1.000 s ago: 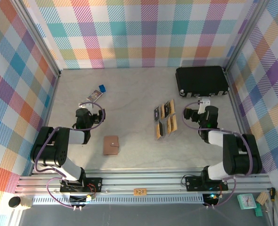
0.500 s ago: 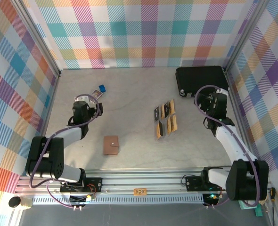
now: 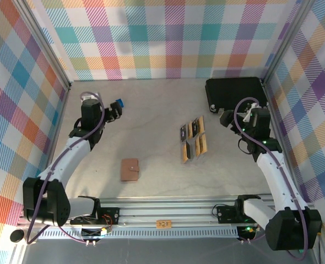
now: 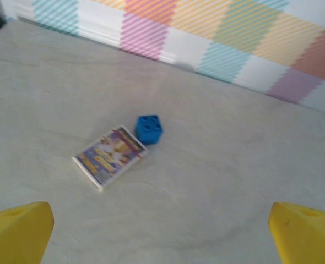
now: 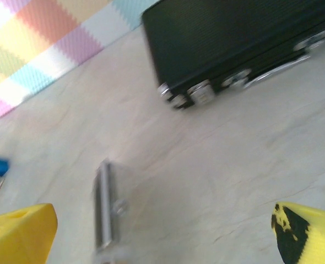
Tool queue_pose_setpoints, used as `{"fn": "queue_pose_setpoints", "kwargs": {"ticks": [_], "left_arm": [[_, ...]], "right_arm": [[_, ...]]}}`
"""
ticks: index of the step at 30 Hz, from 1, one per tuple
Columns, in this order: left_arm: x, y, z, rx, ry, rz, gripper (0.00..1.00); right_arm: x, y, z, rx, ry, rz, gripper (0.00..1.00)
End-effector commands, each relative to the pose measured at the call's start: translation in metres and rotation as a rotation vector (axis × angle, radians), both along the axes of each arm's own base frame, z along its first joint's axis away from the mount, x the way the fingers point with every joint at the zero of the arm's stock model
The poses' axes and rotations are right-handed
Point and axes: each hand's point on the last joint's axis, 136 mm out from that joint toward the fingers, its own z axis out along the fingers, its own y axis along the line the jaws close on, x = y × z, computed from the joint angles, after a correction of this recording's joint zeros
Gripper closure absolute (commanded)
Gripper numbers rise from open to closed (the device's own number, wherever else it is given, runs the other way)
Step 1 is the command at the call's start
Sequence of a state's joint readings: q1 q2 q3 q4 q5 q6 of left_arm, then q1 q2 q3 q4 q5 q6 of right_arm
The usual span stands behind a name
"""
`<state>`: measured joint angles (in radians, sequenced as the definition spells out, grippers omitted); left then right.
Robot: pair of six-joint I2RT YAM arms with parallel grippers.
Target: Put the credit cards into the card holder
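Card holder: closed tan wallet [image 3: 130, 169], flat on the table in the lower centre-left of the overhead view, nearest the arm bases. Nothing touches it.
Credit cards: a cluster of dark and tan cards [image 3: 193, 139] just right of centre, well apart from the wallet.
Left gripper: [image 3: 114, 110] in the upper left of the overhead view, fingers spread wide and holding nothing. Its wrist view [image 4: 162, 236] looks at a printed box [image 4: 110, 155] with a blue block [image 4: 149, 128] just beside it.
Right gripper: [image 3: 224, 118] on the right side, near the front of the black case [image 3: 235, 93], jaws spread wide and empty.
Step in hand: I judge the task is at its start. No card is in the wallet, and both grippers are away from the task's things.
Next move: I would bring the right gripper down over the cards and the left to the wallet to open it. Thin flat cards call for a low pinch at an edge.
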<state>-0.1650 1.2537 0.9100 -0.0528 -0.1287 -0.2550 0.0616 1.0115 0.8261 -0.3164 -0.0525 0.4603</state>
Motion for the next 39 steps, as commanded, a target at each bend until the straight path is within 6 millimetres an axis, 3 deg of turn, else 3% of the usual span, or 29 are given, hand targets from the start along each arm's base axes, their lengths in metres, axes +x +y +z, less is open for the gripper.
{"fn": "queue_pose_setpoints", "kwargs": {"ticks": [1,10,15,21,24,27,39], "left_arm": [[-0.03,-0.017,-0.021,-0.042,0.131,-0.025,0.0],[-0.064,-0.04,-0.044,-0.077,0.179,-0.03,0.0],[-0.072,-0.029,-0.049,-0.052,0.214,0.036,0.0],[-0.076,-0.016,-0.051,-0.03,0.229,0.108,0.0],[-0.076,-0.016,-0.053,-0.029,0.234,0.111,0.0],[-0.076,-0.016,-0.055,-0.03,0.241,0.114,0.0],[-0.077,-0.018,-0.06,-0.025,0.257,0.098,0.0]], "right_arm": [[-0.023,0.049,0.009,0.046,0.025,0.191,0.0],[-0.059,0.155,-0.014,-0.009,0.136,0.47,0.07],[-0.072,0.213,-0.03,-0.093,0.178,0.584,0.08],[-0.082,0.261,-0.059,-0.166,0.249,0.663,0.09],[-0.082,0.271,-0.075,-0.209,0.283,0.666,0.1],[-0.078,0.268,-0.089,-0.252,0.31,0.638,0.1],[-0.071,0.231,-0.115,-0.417,0.364,0.56,0.07]]}}
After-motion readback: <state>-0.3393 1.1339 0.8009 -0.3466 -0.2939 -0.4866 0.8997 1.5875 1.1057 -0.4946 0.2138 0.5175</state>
